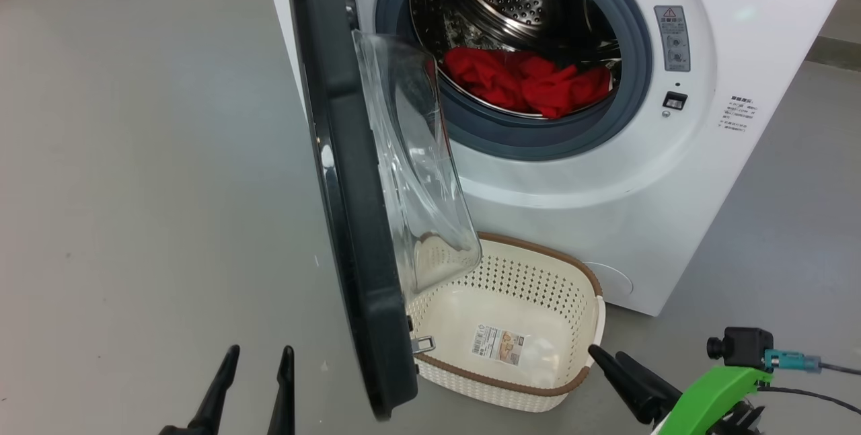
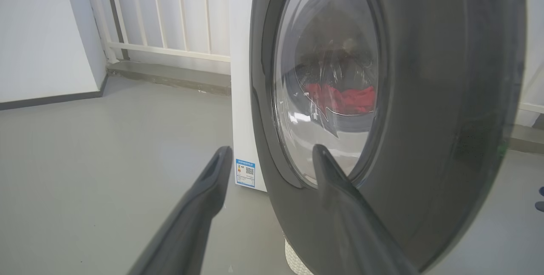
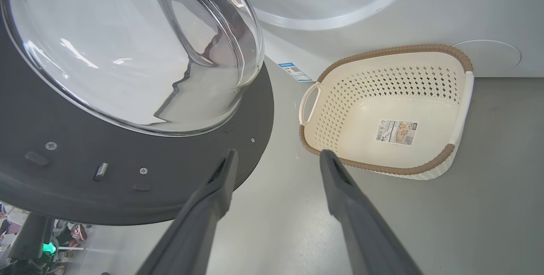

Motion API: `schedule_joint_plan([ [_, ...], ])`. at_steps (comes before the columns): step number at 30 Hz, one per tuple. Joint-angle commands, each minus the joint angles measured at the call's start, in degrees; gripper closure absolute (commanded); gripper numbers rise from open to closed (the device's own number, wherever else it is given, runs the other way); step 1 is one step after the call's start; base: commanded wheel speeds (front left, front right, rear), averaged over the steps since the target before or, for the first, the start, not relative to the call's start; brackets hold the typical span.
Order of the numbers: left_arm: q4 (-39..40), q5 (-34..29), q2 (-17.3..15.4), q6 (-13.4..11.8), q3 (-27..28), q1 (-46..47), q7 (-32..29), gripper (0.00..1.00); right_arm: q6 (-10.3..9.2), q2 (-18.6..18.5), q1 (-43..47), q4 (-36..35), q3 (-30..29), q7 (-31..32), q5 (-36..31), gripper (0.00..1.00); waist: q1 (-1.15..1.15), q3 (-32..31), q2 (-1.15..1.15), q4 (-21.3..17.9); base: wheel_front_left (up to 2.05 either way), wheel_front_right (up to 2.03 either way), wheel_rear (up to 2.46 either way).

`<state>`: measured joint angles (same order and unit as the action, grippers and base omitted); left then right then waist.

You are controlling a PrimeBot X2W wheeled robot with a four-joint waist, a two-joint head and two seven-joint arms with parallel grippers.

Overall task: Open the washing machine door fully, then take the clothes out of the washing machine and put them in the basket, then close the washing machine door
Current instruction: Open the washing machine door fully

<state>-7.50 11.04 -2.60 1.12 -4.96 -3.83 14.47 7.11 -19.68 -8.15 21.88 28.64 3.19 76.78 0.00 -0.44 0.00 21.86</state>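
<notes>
Door open, clothes in the drum, basket on the floor.
At the lower left, the left gripper (image 1: 261,351) hangs open over the grey floor (image 1: 134,186), holding nothing, just outside the door (image 1: 350,220). The door is edge-on to the head camera, its glass bowl bulging toward the washer (image 1: 672,173). The red clothes (image 1: 531,82) lie heaped at the bottom of the steel drum. The basket (image 1: 525,280) sits on the floor close to the washer's front, below the mouth, its left end behind the door's lower edge. The right gripper (image 1: 605,353), fingers apart and holding nothing, is near the basket's near right corner.
</notes>
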Motion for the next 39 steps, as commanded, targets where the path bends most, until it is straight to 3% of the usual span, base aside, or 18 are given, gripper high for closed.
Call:
schedule_joint_plan([
  [1, 1.2, -0.7, -0.3, 0.4, 2.1, 0.6, 0.5, 0.0, 0.37, -1.6, -0.7, -1.0, 1.6, -1.9, -1.2, 0.0, 0.0, 0.1, 0.0, 0.0, 0.0, 0.0, 0.0],
  [10, 0.9, -0.5, -0.3, 0.3, 2.2, 1.0, 0.5, 0.0, 0.37, -4.2, -3.1, 2.9, 9.8, -14.3, -5.4, 0.0, 0.0, 0.6, 0.0, 0.2, 0.0, 0.0, 0.0],
  [19, 0.6, -0.4, -0.3, 0.0, 2.1, 1.2, 0.5, 0.0, 0.37, -4.6, -5.4, 6.7, 14.4, -18.1, -10.3, 0.0, 0.0, 0.8, 0.0, -0.1, 0.0, 0.0, 0.0],
  [34, 0.4, -0.3, -0.3, 0.1, 2.1, 1.4, 0.5, 0.0, 0.37, -0.8, -1.2, 2.7, 1.1, -18.2, -30.3, 0.0, 0.0, 0.9, 0.0, -0.4, 0.0, 0.0, 0.0],
  [39, 0.4, -0.4, -0.3, 0.1, 2.2, 1.5, 0.5, 0.0, 0.37, 0.6, 0.3, 1.3, -1.6, -18.2, -33.9, 0.0, 0.0, 0.7, 0.0, -0.4, 0.0, 0.0, 0.0],
])
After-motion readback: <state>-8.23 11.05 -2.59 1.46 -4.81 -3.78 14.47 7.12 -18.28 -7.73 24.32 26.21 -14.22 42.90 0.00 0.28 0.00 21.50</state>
